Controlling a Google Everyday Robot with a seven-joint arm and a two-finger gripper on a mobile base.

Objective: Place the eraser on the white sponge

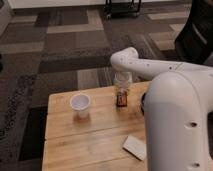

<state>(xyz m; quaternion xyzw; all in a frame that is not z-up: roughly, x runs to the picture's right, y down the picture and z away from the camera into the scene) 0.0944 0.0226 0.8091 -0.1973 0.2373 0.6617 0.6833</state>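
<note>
The eraser (121, 100), a small dark block with orange-brown edges, is held above the far middle of the wooden table (75, 145). My gripper (121, 91) points down right above the eraser and seems to hold its top. The white sponge (135, 147), a flat off-white pad, lies near the table's front edge, well in front of the eraser and slightly to its right. My white arm (175, 120) covers the right side of the table.
A white cup (80, 104) stands upright on the table, left of the eraser. Patterned carpet (60, 50) lies beyond the table. A black cart (122, 7) and a dark chair (197, 35) stand at the back.
</note>
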